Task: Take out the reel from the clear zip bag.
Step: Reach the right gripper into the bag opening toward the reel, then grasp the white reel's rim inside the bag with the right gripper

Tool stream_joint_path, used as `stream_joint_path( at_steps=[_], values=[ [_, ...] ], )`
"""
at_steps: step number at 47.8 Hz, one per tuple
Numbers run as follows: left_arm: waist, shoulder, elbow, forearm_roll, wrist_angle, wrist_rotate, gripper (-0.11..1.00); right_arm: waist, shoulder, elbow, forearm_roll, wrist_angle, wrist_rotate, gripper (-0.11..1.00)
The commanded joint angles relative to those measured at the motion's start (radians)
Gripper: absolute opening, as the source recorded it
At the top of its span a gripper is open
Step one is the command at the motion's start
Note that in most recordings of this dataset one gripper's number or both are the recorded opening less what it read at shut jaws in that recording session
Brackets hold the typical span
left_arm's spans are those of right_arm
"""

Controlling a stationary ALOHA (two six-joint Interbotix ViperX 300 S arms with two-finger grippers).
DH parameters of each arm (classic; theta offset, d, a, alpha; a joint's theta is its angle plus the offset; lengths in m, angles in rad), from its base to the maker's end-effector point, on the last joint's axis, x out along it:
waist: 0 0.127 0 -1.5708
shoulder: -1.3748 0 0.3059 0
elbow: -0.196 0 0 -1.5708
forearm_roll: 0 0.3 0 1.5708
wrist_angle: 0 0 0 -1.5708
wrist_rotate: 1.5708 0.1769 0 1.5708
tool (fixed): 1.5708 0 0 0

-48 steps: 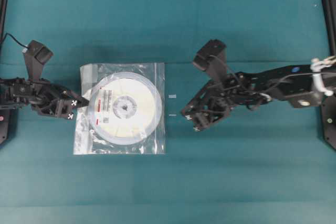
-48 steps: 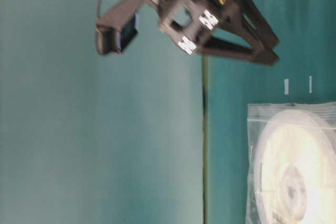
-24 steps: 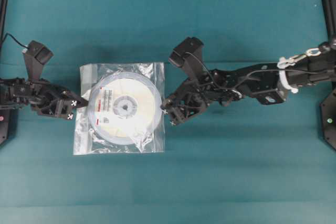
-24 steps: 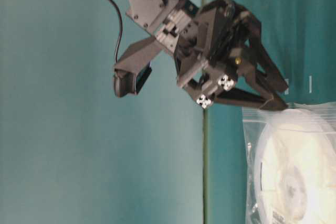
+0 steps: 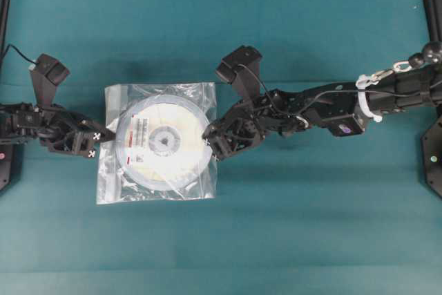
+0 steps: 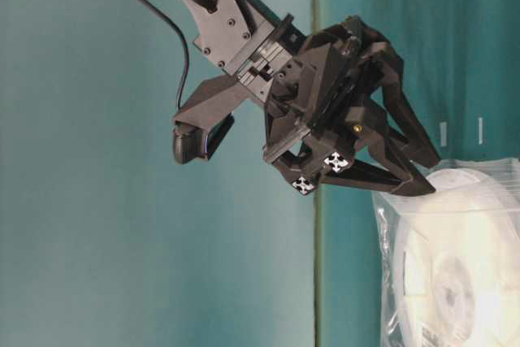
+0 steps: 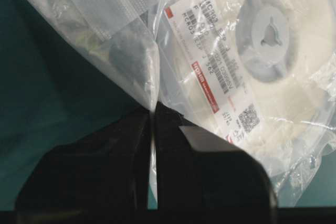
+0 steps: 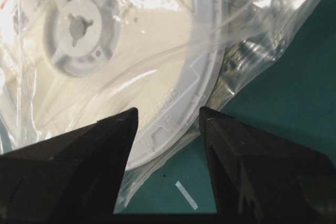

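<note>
The clear zip bag (image 5: 114, 181) lies flat on the teal table with the reel (image 5: 164, 141) inside it, a cream disc with a grey hub and a red-striped label. My left gripper (image 5: 105, 136) is shut on the bag's left edge; the left wrist view shows the film (image 7: 137, 64) pinched between its fingers, with the reel's label (image 7: 215, 72) just beyond. My right gripper (image 5: 209, 141) stands open at the bag's right edge. Its fingertips (image 8: 130, 115) straddle the reel's rim (image 8: 205, 77) through the plastic. From table level the right gripper (image 6: 424, 183) hangs tilted over the bag (image 6: 390, 225).
Two small white tape marks (image 6: 443, 133) lie on the table just beyond the bag's right edge, one also seen between the right fingers (image 8: 186, 195). A dark seam (image 6: 317, 266) runs along the table's edge. Black frame posts (image 5: 431, 5) stand at the table's corners.
My right arm has reached left from mid-table to the bag's right edge, and its open jaws now sit over the reel's rim. The left gripper has stayed shut on the bag.
</note>
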Motion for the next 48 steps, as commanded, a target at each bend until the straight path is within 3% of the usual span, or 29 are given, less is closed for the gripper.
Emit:
stream_joint_path(
  at_steps=[1,38,48],
  values=[
    [-0.002,0.002,-0.005,0.003,-0.003,0.003,0.01,-0.006,-0.006,-0.012,0.028,-0.005,0.014,0.69],
    [-0.002,0.002,-0.002,0.003,-0.003,0.002,0.01,-0.002,0.037,-0.067,0.044,0.025,0.026,0.76],
    [-0.002,0.002,-0.002,0.002,-0.003,0.002,0.01,0.003,0.026,-0.028,0.052,-0.003,0.074,0.76]
  ],
)
